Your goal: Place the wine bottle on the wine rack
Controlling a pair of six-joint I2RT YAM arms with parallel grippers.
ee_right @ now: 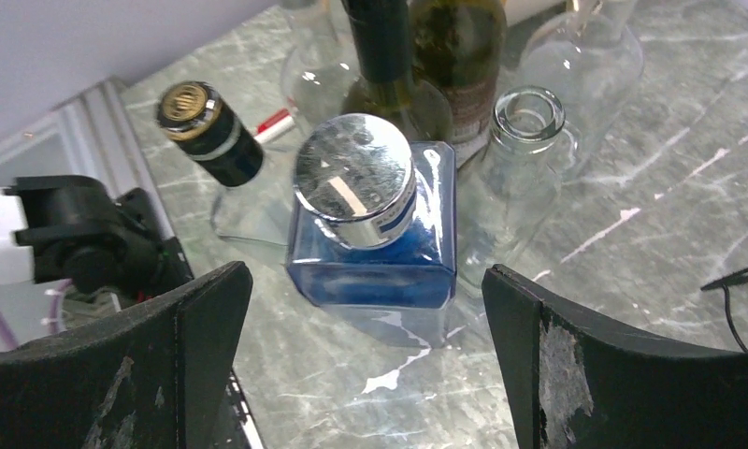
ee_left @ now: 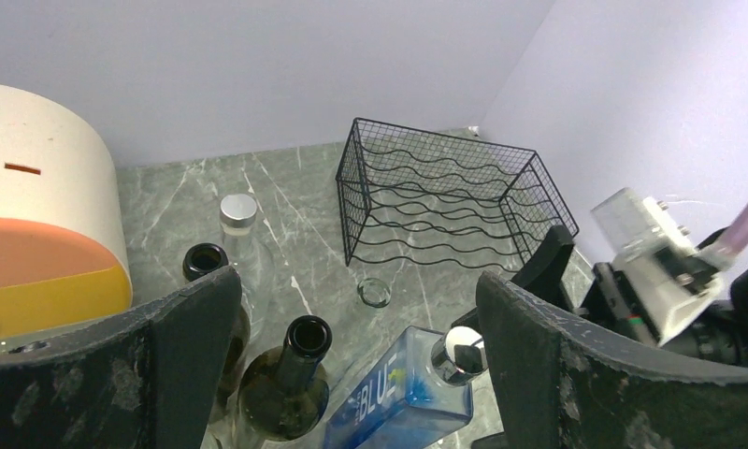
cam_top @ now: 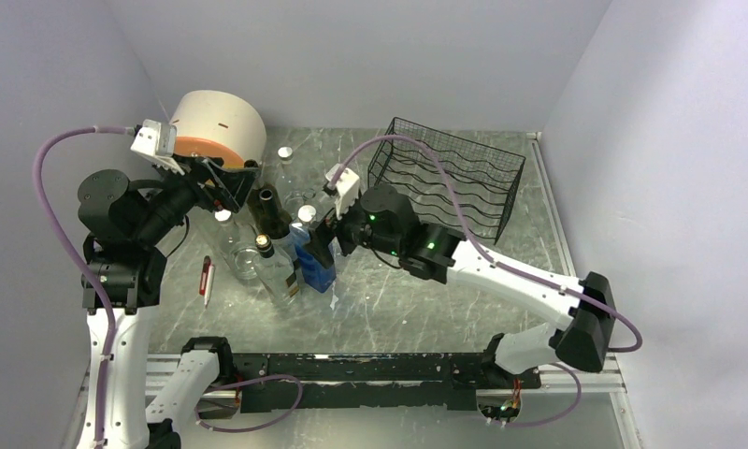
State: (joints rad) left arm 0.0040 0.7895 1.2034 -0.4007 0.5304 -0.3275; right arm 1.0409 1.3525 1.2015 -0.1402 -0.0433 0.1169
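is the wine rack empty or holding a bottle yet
Empty: the wine rack shows only bare wavy wires, and the bottles all stand on the table apart from it.

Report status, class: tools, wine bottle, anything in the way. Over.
Both open: left tool over the bottles, right tool lined up on blue bottle. Upright dark wine bottle ungripped; wine rack holds nothing. Tight fit: clear bottles crowd it.

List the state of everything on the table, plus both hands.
Left hand: open, empty.
Right hand: open, empty.
Wine rack: empty.
Blue bottle: upright, capped, not gripped.
Dark wine bottle: upright, uncorked.
Gold-topped bottle: standing, sealed.
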